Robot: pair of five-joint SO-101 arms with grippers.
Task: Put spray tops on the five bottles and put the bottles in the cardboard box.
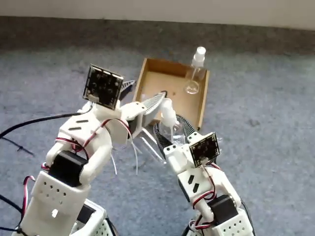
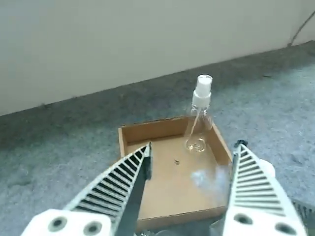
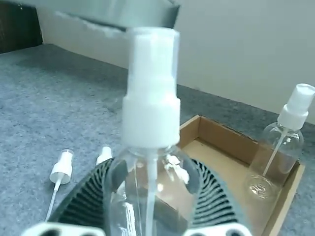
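Since it's prob. light n slippy, right gripper (image 1: 173,131) squeezes the bottle (image 3: 150,147) round its belly, by the cardboard box (image 2: 147,129); left gripper (image 2: 193,147) open at box edge.

Most of the cardboard box's (image 1: 165,81) floor is bare; a capped bottle (image 1: 195,73) stands in its far right corner. The left claw (image 2: 193,147), jaws spread, hangs over the box's near left part. The right claw (image 1: 173,129), clamped on a second bottle (image 3: 147,177), stands at the near wall. Loose spray tops (image 3: 61,172) lie on the counter (image 1: 266,123) beside it. To the right of the box the counter is open.
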